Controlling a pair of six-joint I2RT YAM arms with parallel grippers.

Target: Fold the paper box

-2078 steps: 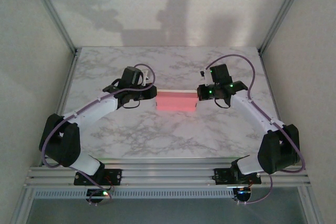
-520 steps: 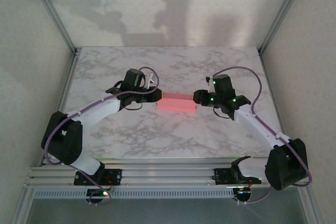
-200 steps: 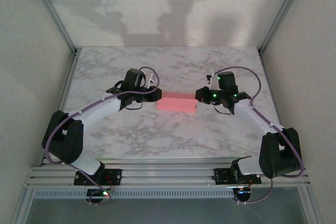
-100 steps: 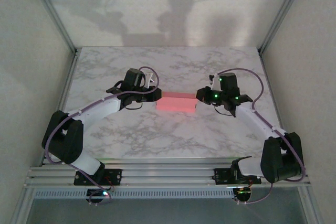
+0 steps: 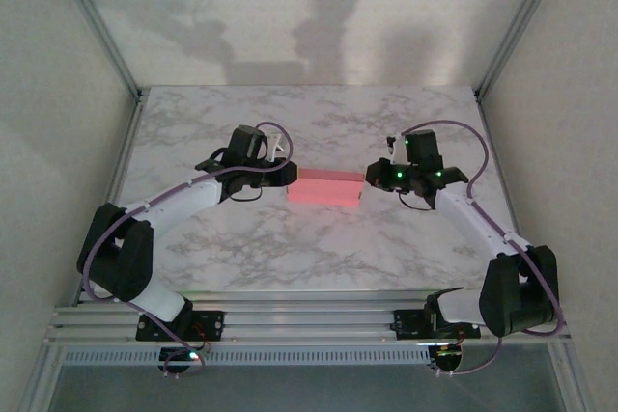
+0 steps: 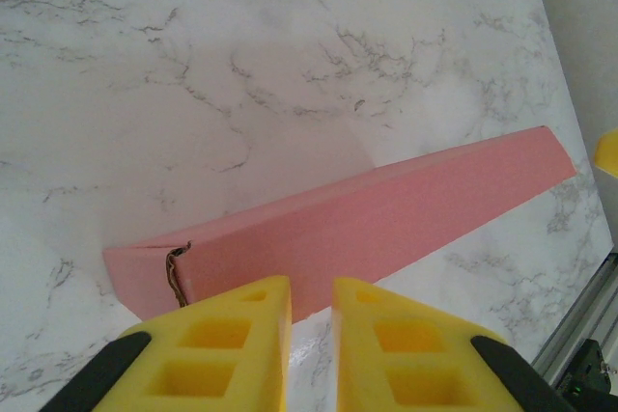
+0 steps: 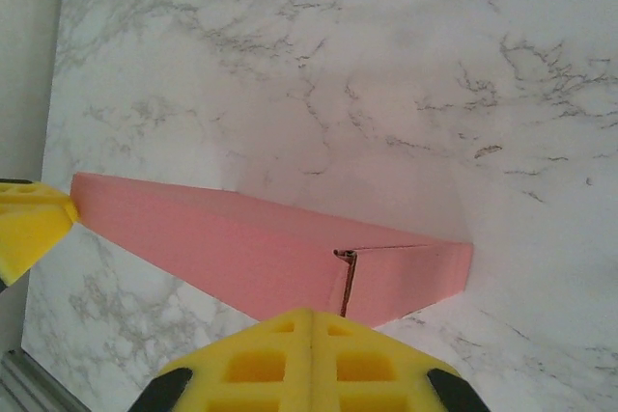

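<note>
The paper box (image 5: 324, 188) lies closed on the marble table as a long, flat pink block, with a seam at each end. My left gripper (image 5: 286, 173) sits at the box's left end. In the left wrist view its yellow fingers (image 6: 232, 325) stand a narrow gap apart, with bare table between them and the box (image 6: 386, 214) just ahead. My right gripper (image 5: 369, 175) is at the box's right end. Its fingers (image 7: 311, 320) are pressed together, holding nothing, with the tip just short of the end flap of the box (image 7: 222, 238).
The marble table (image 5: 319, 248) has free room in front of and behind the box. Metal frame posts and pale walls close in the left, right and far sides. A metal rail (image 5: 309, 320) holding the arm bases runs along the near edge.
The right arm has shifted slightly to the right and its elbow has swung outward, with its gripper still shut at the box's end. The box has not moved, and the left arm has shifted slightly to the right.
</note>
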